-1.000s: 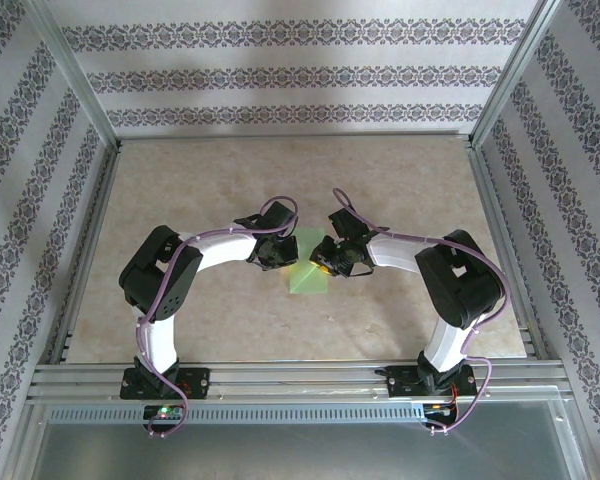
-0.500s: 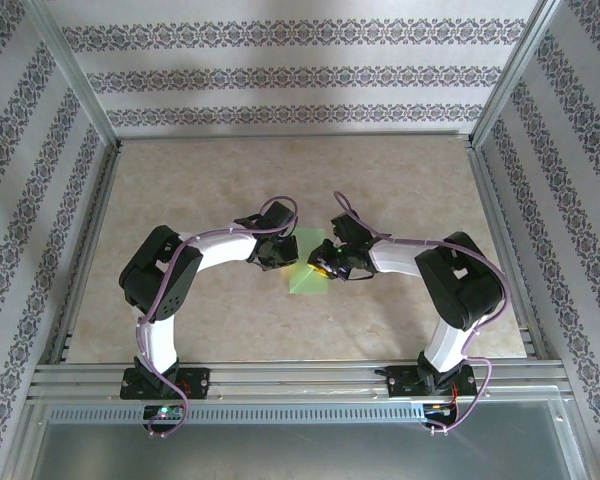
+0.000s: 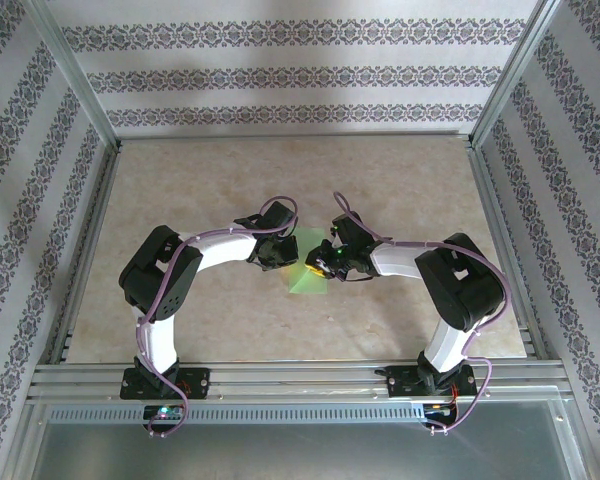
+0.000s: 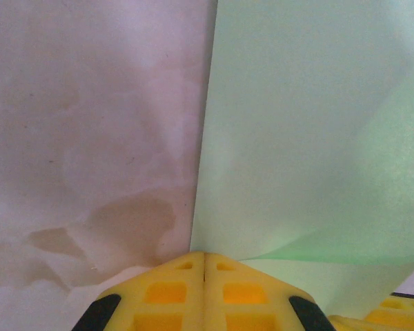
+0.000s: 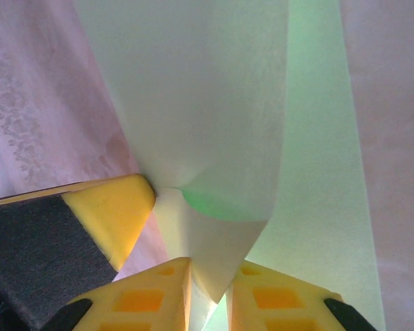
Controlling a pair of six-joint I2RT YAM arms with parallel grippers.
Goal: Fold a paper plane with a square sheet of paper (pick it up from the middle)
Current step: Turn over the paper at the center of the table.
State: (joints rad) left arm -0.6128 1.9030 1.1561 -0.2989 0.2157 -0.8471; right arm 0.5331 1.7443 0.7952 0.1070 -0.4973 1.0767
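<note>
Currently I see the square sheet of paper (image 3: 308,278) mid-table (image 3: 230,180) between the two arms. It is pale green, plain, and curled over into a soft fold. My left gripper (image 4: 204,267) is fully closed, its tips pinching one corner of the sheet. My right gripper (image 5: 208,293) is nearly closed, with the tip of a curled flap of the sheet between its still-parted fingers.

Plain, pale green square sheet of paper (image 3: 308,282). Bright yellow fingers (image 4: 165,293) with black backing. Beige desk (image 3: 280,180), faintly marbled. White walls (image 3: 280,60) striped with dark floral bands. Arms (image 3: 215,250) white and black.
</note>
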